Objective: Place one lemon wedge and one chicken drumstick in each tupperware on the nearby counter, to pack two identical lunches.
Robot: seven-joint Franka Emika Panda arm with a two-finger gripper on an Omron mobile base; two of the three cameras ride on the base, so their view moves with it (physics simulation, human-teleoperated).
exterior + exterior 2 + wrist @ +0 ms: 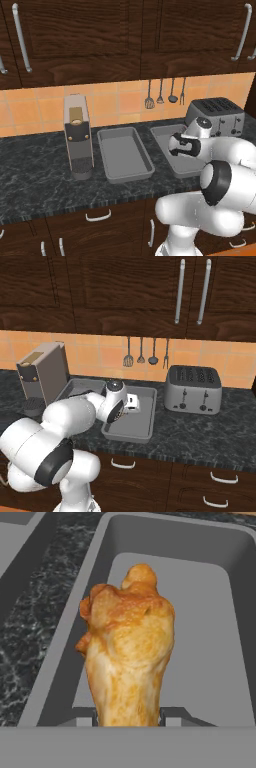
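Fingers (128,718) closed narrowly on the bone end of the chicken drumstick (127,657), meat end pointing away, so it hangs clear for release. Drumstick held directly over the right tupperware (220,637), apparently not touching its floor; judged ready to drop. Left tupperware (125,154) sits alongside on the tabletop (35,170), unfilled. No lemon wedge visible.

You see two shallow grey rectangular trays side by side on the black-and-grey marbled counter (35,165): the left tray (125,155) sits bare just beside the right tray (131,421). Over the right tray, the orange-brown drumstick (129,657) stands nearly upright, thick end up, its narrow end clamped between the gripper (128,714) fingers.
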